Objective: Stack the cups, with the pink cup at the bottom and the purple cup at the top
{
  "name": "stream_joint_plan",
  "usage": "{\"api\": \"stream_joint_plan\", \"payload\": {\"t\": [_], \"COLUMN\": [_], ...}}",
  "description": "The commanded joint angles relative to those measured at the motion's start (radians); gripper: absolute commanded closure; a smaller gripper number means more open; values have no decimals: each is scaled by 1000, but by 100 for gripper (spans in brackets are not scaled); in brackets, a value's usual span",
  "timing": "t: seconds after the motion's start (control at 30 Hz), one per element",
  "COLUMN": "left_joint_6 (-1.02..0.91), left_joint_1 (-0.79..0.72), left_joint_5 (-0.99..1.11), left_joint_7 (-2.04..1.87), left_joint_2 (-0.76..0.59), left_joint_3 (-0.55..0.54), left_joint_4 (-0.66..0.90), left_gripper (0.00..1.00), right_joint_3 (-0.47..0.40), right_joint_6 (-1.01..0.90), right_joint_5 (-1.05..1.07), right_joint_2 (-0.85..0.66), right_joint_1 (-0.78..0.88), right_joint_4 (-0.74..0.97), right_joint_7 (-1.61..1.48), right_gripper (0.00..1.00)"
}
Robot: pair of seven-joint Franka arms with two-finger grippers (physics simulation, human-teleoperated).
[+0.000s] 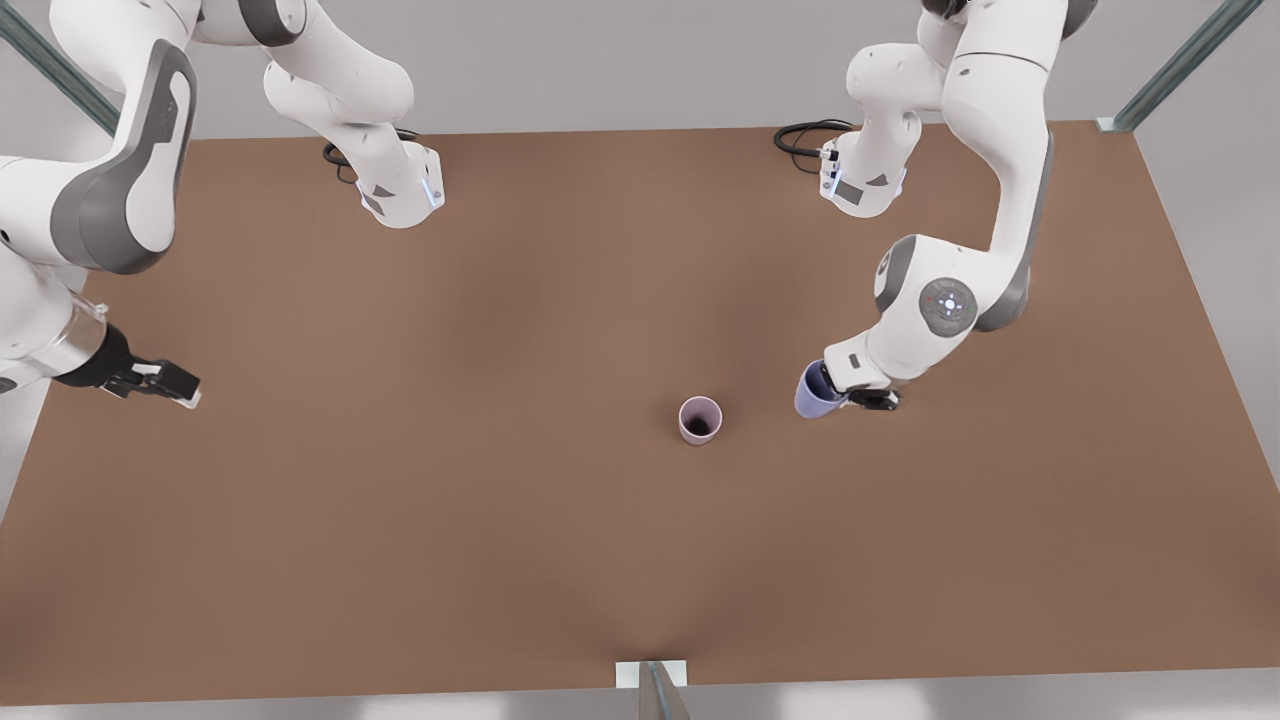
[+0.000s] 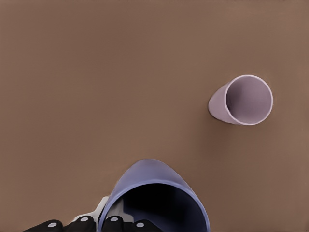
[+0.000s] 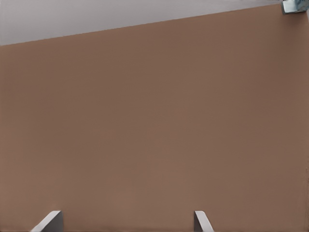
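Observation:
The pink cup (image 1: 700,420) stands upright and open-mouthed near the table's middle; the left wrist view shows it (image 2: 244,100) a short way off. The purple cup (image 1: 815,392) is to its right in the front view, tilted, with my left gripper (image 1: 845,396) shut on its rim. In the left wrist view the purple cup (image 2: 154,193) is close up, with the left gripper (image 2: 110,218) pinching its wall. My right gripper (image 1: 172,386) waits open far off at the front view's left edge, and its fingertips (image 3: 48,221) frame bare table.
The brown table (image 1: 500,550) stretches wide around both cups. Both arm bases (image 1: 400,195) sit at the far edge with cables beside them. A metal post (image 1: 655,690) rises at the near edge, and frame struts (image 1: 1180,65) cross the far corners.

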Motion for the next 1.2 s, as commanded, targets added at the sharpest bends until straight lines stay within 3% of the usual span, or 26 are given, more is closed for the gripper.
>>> {"api": "stream_joint_plan", "payload": {"t": [0.0,0.43,1.17], "left_joint_6": [-84,-87,-107], "left_joint_1": [-13,-203,-210], "left_joint_5": [-6,-5,15], "left_joint_7": [-595,-951,-942], "left_joint_2": [25,280,317], "left_joint_3": [-37,-37,-29], "left_joint_4": [44,369,357], "left_gripper": [79,79,79], "right_joint_3": [0,-2,-2], "right_joint_6": [-2,1,0], "right_joint_5": [0,3,9], "right_joint_2": [-1,2,2], "right_joint_1": [0,-3,-3], "right_joint_4": [2,2,2], "right_joint_7": [-178,-178,-170], "right_gripper": [0,0,0]}}
